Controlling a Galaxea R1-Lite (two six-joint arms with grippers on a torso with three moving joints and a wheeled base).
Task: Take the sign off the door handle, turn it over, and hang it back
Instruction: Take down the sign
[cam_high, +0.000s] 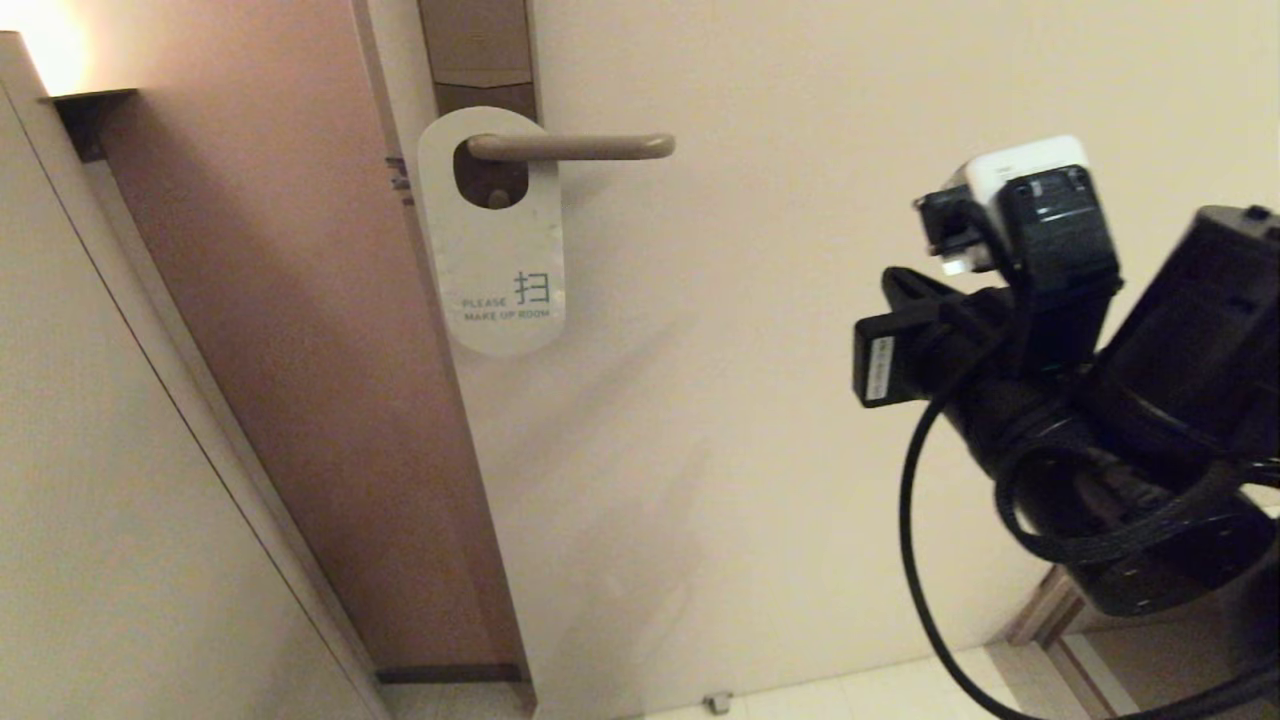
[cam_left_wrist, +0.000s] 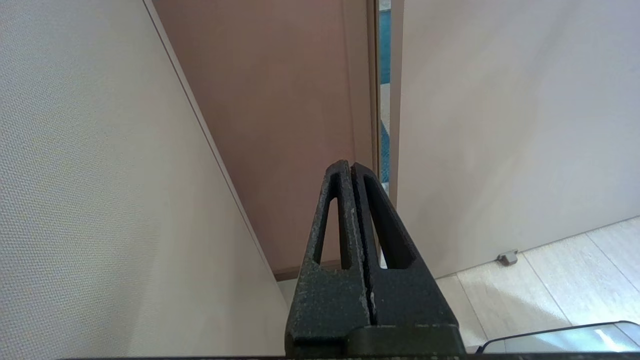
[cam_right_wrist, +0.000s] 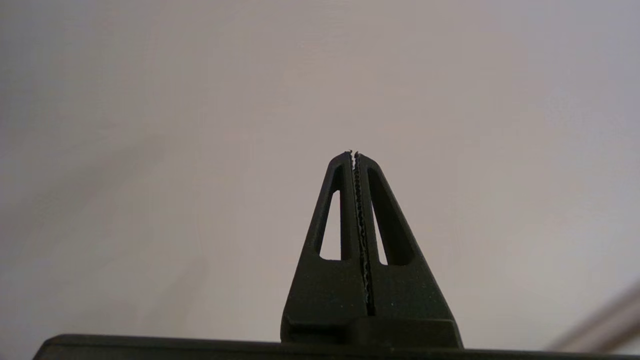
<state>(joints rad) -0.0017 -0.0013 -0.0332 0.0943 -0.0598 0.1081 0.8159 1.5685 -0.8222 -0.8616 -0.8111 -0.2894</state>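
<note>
The sign hangs on the door handle, its white side with teal "PLEASE MAKE UP ROOM" facing me. The handle is a slim bronze-grey lever passing through the sign's oval hole, on a tall brown lock plate. My right arm is raised at the right of the head view, well to the right of and below the handle; its fingertips show there. In the right wrist view my right gripper is shut and empty, facing the plain door face. My left gripper is shut and empty, low near the door's edge.
The pale door stands slightly ajar from a brown frame. A pale wall panel runs along the left. A small metal door stop sits on the tiled floor at the door's foot.
</note>
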